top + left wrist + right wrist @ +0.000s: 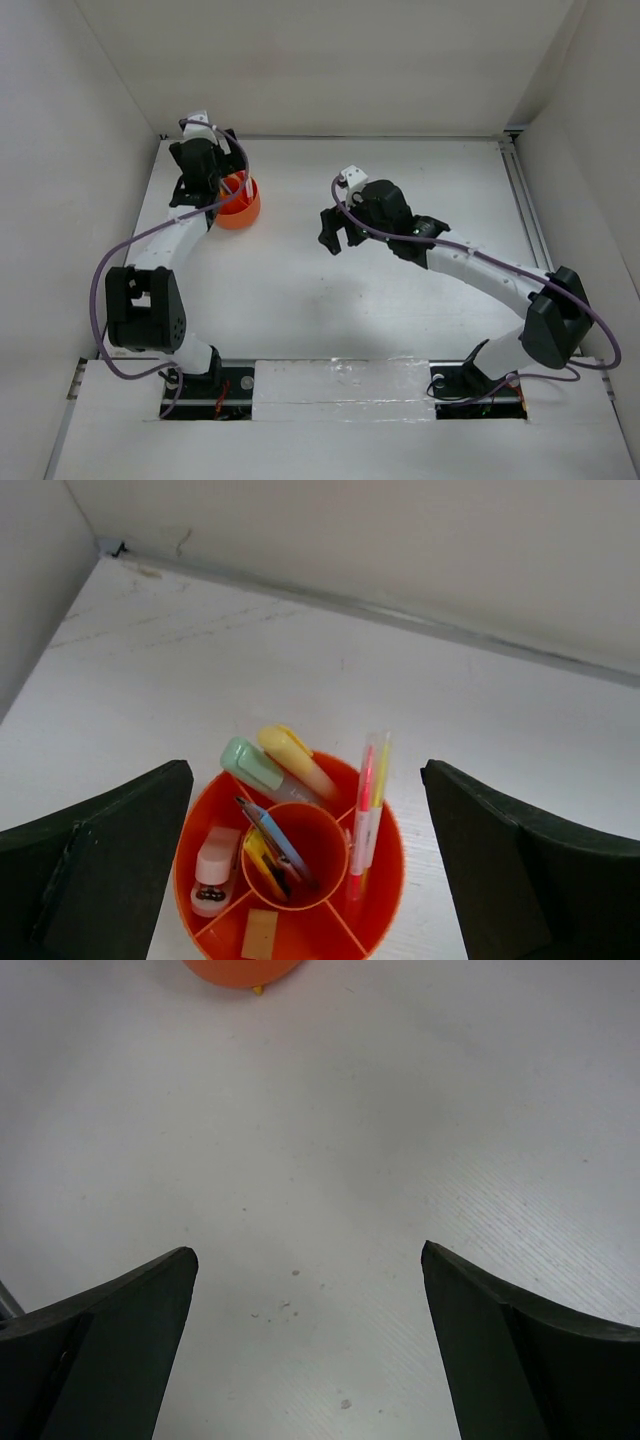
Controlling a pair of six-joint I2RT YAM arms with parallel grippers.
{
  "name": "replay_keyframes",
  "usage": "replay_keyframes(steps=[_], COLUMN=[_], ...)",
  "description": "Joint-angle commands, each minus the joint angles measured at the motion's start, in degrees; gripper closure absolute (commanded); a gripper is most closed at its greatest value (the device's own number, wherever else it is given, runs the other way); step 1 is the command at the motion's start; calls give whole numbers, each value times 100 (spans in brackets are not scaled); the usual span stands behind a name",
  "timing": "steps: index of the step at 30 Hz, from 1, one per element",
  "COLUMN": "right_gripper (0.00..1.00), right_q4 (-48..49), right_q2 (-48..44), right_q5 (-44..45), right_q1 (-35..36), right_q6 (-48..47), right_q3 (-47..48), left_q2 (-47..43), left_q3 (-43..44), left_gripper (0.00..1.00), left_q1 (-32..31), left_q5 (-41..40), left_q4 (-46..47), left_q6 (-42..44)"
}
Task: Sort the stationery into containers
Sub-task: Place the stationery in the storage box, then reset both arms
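The round orange cup (385,855) with inner dividers stands at the table's far left, also in the top view (243,210) and at the top edge of the right wrist view (240,970). It holds a pale green marker (250,765), a pale yellow marker (295,758), thin pink and yellow pens (368,800), a blue pen (268,835) in the middle tube, a pink-grey block (214,868) and a tan eraser (260,935). My left gripper (305,810) is open and empty above the cup. My right gripper (308,1290) is open and empty over bare table at the middle.
White walls enclose the table on the left, back and right; the back wall's edge (400,615) runs close behind the cup. A metal rail (525,215) lies along the right side.
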Motion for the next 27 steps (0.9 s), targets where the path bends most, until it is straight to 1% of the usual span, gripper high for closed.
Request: replay_keyframes(steps=[1, 2, 3, 4, 5, 6, 7, 8, 9, 10, 12, 13, 14, 15, 16, 17, 18, 19, 21, 22, 24, 25, 27], right_gripper=[0, 0, 0, 0, 0, 0, 0, 0, 0, 0, 0, 0, 0, 0, 0, 0, 0, 0, 0, 0, 0, 0, 0], right_q4=[-305, -594, -762, -938, -1105, -1429, -1580, -1703, -1965, -2107, -2345, -2503, -2565, -2618, -2740, -2794, -2794, -2864, -2926, -2926, -3083, -3136, -3224], right_q2=[-382, -478, -540, -611, -777, -865, -962, -1163, -1252, -1349, -1646, -1753, -1850, -1955, -2156, -2254, -2350, -2543, -2729, -2825, -3089, -3185, -3475], right_q5=[697, 917, 1311, 1506, 1691, 1884, 2225, 2429, 2596, 2963, 3212, 3265, 3266, 3266, 3266, 3318, 3318, 3388, 3511, 3512, 3512, 3512, 3512], right_q1=[-37, -37, -37, -98, -99, -99, -99, -99, -99, -99, -99, -99, -99, -99, -99, -99, -99, -99, -99, -99, -99, -99, -99], right_q6=[-181, -181, -181, -233, -234, -286, -348, -348, -348, -348, -296, -295, -243, -243, -182, -181, -129, -128, -76, -76, -76, -76, -15], right_q3=[537, 608, 696, 793, 994, 1083, 1171, 1302, 1356, 1417, 1487, 1488, 1488, 1488, 1488, 1436, 1435, 1383, 1382, 1313, 1312, 1260, 1190], left_q2=[-647, -699, -621, -542, -472, -349, -348, -348, -478, -610, -979, -1424, -1681, -1936, -2417, -2622, -2798, -3104, -3405, -3554, -4046, -4222, -4721], left_q3=[950, 1277, 1654, 2458, 2841, 3184, 3466, 3756, 3759, 3689, 3137, 2900, 2628, 1981, 1653, 1380, 924, 720, 359, 35, -283, -580, -837], left_gripper=[1, 1, 1, 1, 1, 1, 1, 1, 1, 1, 1, 1, 1, 1, 1, 1, 1, 1, 1, 1, 1, 1, 1], left_q1=[-41, -41, -41, -41, -41, -41, -41, -41, -41, -41, -41, -41, -41, -41, -41, -41, -41, -41, -41, -41, -41, -41, -41], left_q5=[-191, -260, -348, -436, -533, -716, -779, -832, -902, -903, -955, -955, -799, -667, -465, -333, -227, -156, 46, 99, 29, -93, -452], left_q4=[-432, -783, -1717, -2249, -2776, -3321, -4249, -4597, -4862, -5082, -5137, -5137, -4954, -4761, -4576, -4383, -4329, -4328, -4267, -4267, -4319, -4319, -4319], left_q6=[-246, -334, -448, -762, -992, -1229, -1440, -1747, -1820, -1820, -2056, -2119, -2119, -2119, -2119, -2067, -2066, -2066, -2128, -2128, -2128, -2128, -2128])
